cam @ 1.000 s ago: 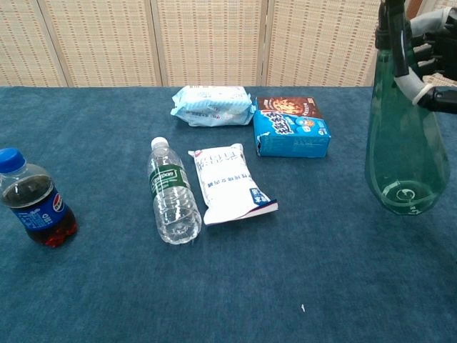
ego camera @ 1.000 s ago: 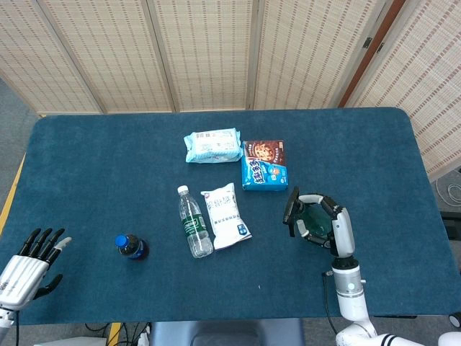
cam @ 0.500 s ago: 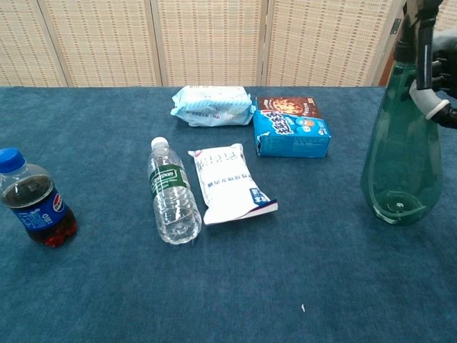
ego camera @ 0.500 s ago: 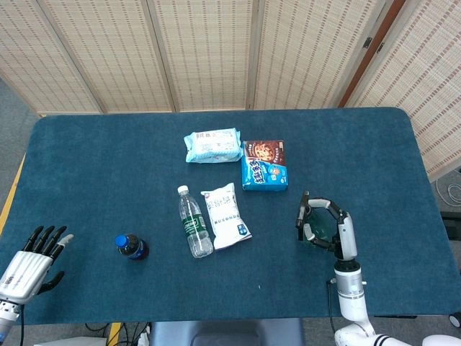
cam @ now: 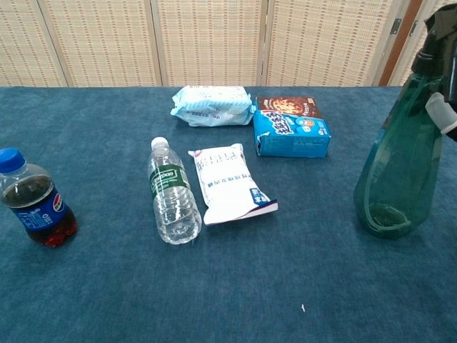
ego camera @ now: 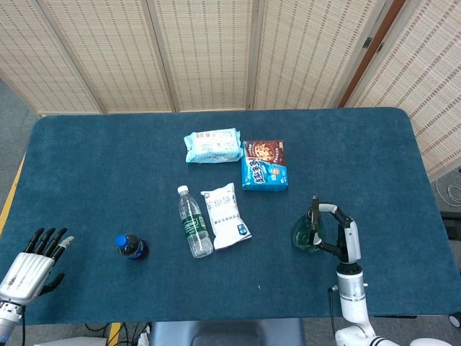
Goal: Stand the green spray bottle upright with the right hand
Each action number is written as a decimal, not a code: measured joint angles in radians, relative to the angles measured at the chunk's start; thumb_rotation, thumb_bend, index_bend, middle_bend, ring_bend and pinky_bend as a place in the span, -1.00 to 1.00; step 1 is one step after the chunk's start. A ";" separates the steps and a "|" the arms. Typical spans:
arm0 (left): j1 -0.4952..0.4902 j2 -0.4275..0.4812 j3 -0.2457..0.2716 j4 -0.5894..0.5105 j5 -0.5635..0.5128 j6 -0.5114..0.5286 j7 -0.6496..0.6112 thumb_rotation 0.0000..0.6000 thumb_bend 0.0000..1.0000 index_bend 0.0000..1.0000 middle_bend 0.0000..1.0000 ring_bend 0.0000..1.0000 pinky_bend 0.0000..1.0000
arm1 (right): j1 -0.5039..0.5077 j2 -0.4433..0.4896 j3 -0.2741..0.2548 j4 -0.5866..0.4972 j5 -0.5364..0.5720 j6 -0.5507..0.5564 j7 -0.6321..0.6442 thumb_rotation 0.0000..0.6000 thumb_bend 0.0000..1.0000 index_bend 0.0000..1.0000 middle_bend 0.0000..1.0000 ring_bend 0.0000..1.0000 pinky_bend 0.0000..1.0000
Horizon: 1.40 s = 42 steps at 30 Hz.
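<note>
The right robot hand (ego camera: 344, 234) grips the green spray bottle (cam: 398, 171) by its neck; the bottle stands nearly upright (tilted slightly) on the worktop (ego camera: 108, 180), right of the water bottle (cam: 172, 194). The left robot hand (ego camera: 32, 258), fingers apart, holds nothing. Beyond the water bottle lies a cookie box (cam: 291, 127).

Water bottle (cam: 172, 194) left of pouch (cam: 229, 184); spray bottle (cam: 398, 168) far right.

The whole blue tabletop (ego camera: 108, 166) was seen from high above in the head view, looking steeply down toward the folding screens (ego camera: 209, 54) at its far edge. In the chest view, the same tabletop was seen from low and near, facing the screens. The water bottle (ego camera: 194, 223) and white pouch (ego camera: 225, 216) were shared by both.
</note>
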 measured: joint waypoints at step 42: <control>-0.016 -0.010 -0.007 -0.096 -0.036 -0.043 0.144 1.00 -0.41 -0.77 -0.84 -1.00 -1.00 | -0.079 -0.123 -0.036 0.312 0.038 0.011 0.262 1.00 -0.41 -0.03 0.11 -0.17 -0.12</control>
